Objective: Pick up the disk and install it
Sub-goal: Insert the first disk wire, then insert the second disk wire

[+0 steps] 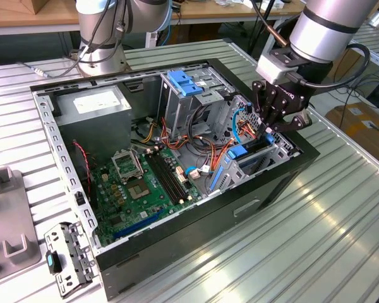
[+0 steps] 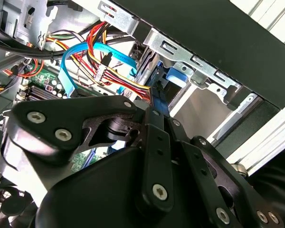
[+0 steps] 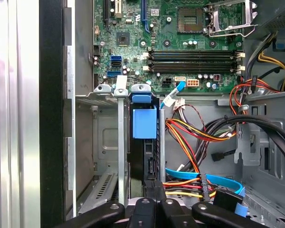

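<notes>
**Disk standing in the drive cage, gripper at its edge**

Going from the exterior view's left to its right, we see a grey moulded fixture (image 1: 6, 233) on the ribbed table (image 1: 341, 240), then an open computer case (image 1: 177, 164) lying on its side. Inside it are a grey power supply (image 1: 91, 117), the green motherboard (image 1: 145, 183), and a tangle of orange, red and blue cables (image 1: 205, 142). At the case's right end stands the drive cage (image 1: 265, 154), with the black gripper (image 1: 276, 120) lowered onto it.

The disk (image 3: 143, 142) sits on edge in a slot of that cage, between grey metal walls. In the first wrist view its blue plastic rail faces us and its long axis runs along the slot, from the gripper toward the motherboard. Its label is hidden.

In both wrist views the fingers (image 2: 157, 124) reach to the disk's near edge, drawn close together. We cannot tell whether they clamp it or only press against it.

We judge two risks. If the disk tilts in the slot, its rails could jam against the cage walls. The blue and orange cables just beside the slot could also snag on the fingers.
</notes>
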Motion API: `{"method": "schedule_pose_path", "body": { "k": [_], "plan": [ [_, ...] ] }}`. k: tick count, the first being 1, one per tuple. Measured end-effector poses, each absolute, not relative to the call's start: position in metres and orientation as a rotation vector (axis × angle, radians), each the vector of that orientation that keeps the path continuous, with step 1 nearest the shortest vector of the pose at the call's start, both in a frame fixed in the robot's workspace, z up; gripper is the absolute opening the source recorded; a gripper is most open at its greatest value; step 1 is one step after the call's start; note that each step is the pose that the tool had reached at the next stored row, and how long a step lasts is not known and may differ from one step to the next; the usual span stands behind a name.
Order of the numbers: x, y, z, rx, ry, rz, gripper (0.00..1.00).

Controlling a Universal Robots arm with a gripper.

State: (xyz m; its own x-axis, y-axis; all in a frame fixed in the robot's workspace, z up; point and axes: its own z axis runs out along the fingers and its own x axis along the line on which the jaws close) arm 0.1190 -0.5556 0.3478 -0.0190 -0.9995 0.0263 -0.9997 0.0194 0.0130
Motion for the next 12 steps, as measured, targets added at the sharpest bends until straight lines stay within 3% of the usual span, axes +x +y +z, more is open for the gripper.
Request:
{"method": "schedule_pose_path", "body": {
  "k": [12],
  "plan": [
    [0.1132, -0.5556, 0.3480, 2.181, -2.223, 0.014, 0.11]
  ]
}}
